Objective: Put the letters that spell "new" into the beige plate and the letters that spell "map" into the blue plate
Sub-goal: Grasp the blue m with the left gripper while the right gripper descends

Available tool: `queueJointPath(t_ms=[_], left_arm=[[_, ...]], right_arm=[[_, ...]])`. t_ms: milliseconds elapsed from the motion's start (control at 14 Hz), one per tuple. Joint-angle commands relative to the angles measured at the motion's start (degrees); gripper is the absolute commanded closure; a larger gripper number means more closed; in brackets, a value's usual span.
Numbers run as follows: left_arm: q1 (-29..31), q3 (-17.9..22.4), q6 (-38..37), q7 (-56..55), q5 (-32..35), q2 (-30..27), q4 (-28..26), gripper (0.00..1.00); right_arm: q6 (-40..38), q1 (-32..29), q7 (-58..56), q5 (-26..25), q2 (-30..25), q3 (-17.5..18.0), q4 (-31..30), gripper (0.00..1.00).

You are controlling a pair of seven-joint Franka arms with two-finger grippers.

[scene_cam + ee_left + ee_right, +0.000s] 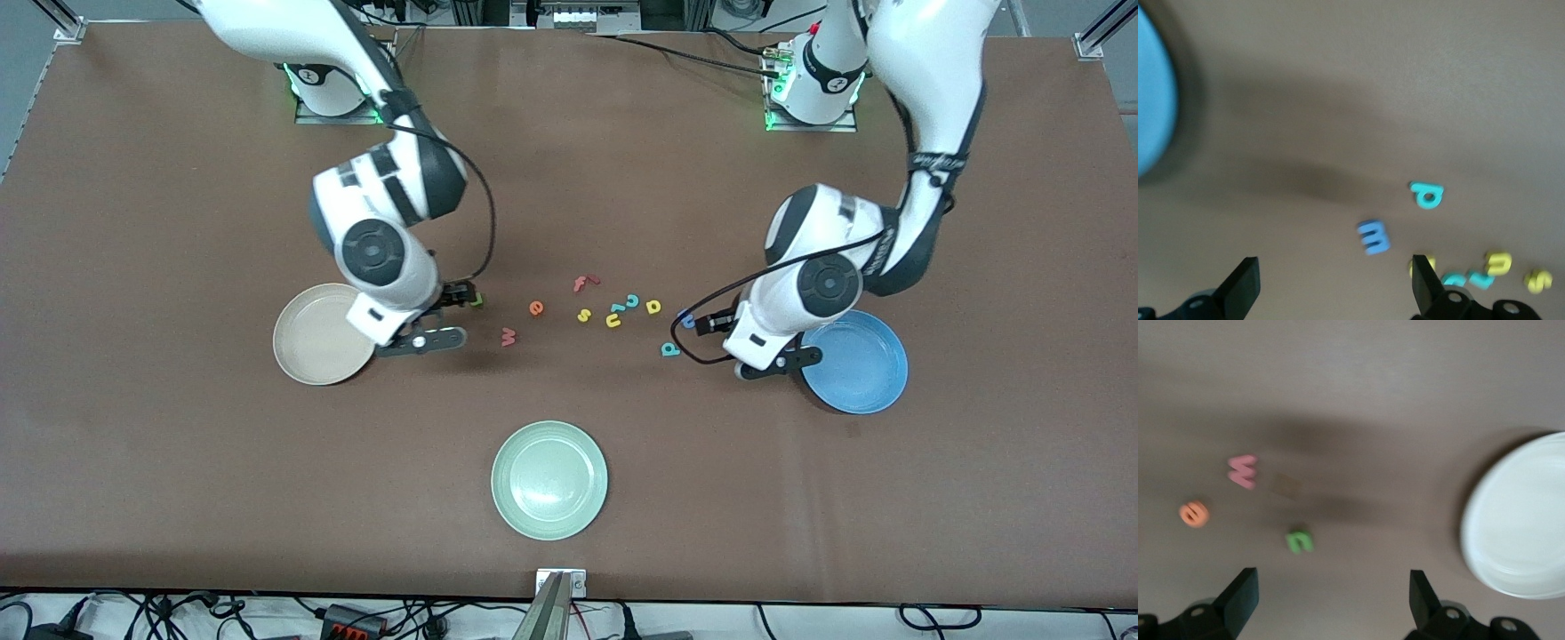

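My right gripper (462, 296) (1331, 583) is open and hangs well above the table beside the green n (477, 300) (1299, 541), with nothing between its fingers. The pinkish-red w (508, 336) (1243, 471) and orange e (536, 308) (1195, 513) lie close by. The beige plate (307, 356) (1521, 520) sits toward the right arm's end. My left gripper (700, 322) (1335, 273) is open and empty by the blue m (686, 318) (1374, 238). The teal p (669, 349) (1427, 195) and yellow a (653, 307) lie near it. The blue plate (867, 364) (1151, 113) is partly under the left arm.
A red f (584, 283), yellow s (583, 315), yellow u (613, 320) and teal c (632, 300) lie in the middle of the letter row. A pale green plate (549, 480) sits nearer the front camera than the letters.
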Motion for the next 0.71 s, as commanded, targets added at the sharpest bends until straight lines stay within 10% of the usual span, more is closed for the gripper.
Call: queueJointPath(t_ms=[0, 429, 643], left_arm=[[-0.4, -0.7, 9.0, -4.9, -1.3, 1.4, -5.4, 0.00], [0.0, -3.2, 22.6, -5.3, -1.5, 3.7, -12.5, 0.32], [0.6, -5.2, 22.5, -7.9, -1.5, 3.6, -12.5, 0.32]], right_arm=[[8.8, 1.3, 2.9, 0.6, -0.1, -0.6, -7.1, 0.00], [17.1, 1.4, 3.4, 0.7, 3.6, 2.1, -11.7, 0.00], [17.3, 1.8, 3.4, 0.7, 4.3, 2.2, -11.8, 0.11]])
